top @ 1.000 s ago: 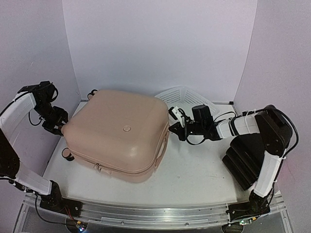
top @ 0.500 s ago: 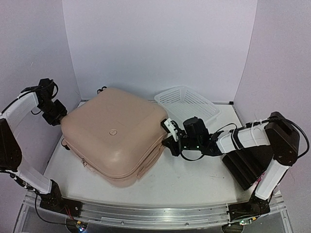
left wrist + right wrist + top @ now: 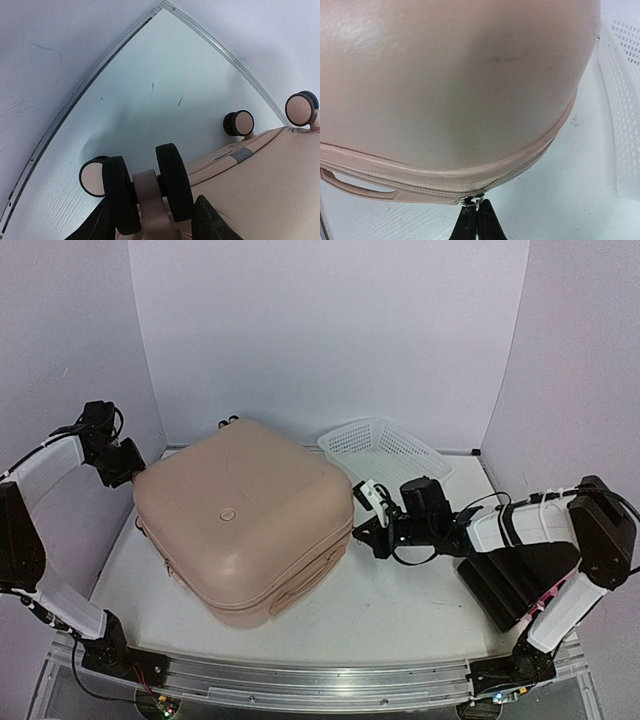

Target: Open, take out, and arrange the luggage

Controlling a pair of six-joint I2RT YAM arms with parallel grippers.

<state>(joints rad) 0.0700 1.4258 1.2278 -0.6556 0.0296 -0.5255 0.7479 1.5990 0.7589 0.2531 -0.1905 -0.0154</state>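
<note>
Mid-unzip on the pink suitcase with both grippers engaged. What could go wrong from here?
1. The right gripper pinches the small zipper pull only at its fingertips, so it may slip out as the zipper rounds the corner of the luggage.
2. The left gripper grips a caster wheel, which could swivel or roll and let the luggage turn.
3. The white basket sits close beyond the right gripper and could be knocked.
</note>
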